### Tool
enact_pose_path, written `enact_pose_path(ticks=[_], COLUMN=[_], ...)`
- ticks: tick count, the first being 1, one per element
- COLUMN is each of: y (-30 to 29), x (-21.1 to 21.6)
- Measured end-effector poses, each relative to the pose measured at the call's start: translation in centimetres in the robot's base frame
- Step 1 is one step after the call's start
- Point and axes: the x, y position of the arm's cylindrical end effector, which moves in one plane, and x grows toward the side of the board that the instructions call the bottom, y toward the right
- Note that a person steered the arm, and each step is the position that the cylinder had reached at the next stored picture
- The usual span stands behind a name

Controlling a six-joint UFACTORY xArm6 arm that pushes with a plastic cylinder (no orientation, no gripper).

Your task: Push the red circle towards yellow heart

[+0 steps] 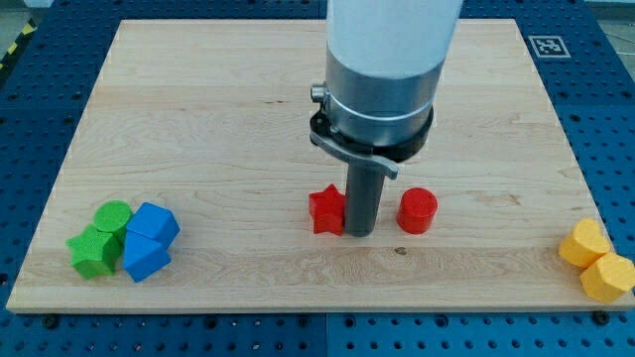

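The red circle (418, 210) stands on the wooden board, right of centre near the view's bottom. My tip (360, 234) rests on the board just left of it, with a small gap between them. A red star (326, 210) sits touching or almost touching the rod on its left side. Two yellow blocks lie at the view's lower right edge of the board: one (585, 243) above and one (607, 277) below; I cannot tell which is the heart.
At the view's lower left stand two green blocks (102, 238) and two blue blocks (149, 241) bunched together. The wooden board (198, 119) lies on a blue perforated table. A tag marker (549, 46) is at the board's upper right corner.
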Motion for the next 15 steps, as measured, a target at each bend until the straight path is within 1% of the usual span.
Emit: enact_pose_path(ticks=[1,2,3,4,8,10,13,14,15], y=[0.8,1.8,4.0,4.2,7.1,7.1,8.7,8.7,8.9], x=[-1.7,-1.7,-0.8,0.7,0.6,-0.1,0.7,-1.2,-2.2])
